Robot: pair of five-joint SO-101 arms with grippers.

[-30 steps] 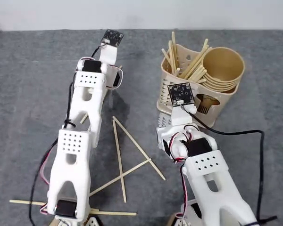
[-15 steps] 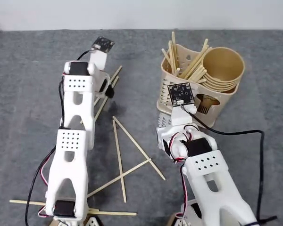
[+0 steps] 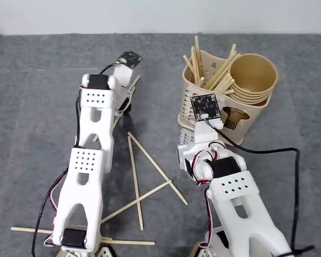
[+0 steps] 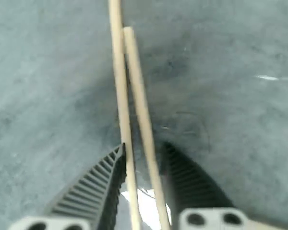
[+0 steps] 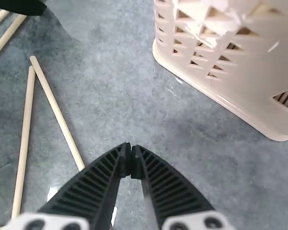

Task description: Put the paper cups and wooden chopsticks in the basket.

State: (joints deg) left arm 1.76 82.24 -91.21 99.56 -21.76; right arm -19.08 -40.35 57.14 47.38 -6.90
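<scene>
- The left gripper has swung back over the paired chopsticks on the mat, its jaws apart astride both.
- It should close squarely so neither stick slips, then lift towards the basket.
- The right gripper is closed and empty beside the basket.

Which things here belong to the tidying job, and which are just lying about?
Job: basket, paper cups, loose chopsticks, chopstick pair at the left claw.
Lying about: black cable, grey mat.
</scene>
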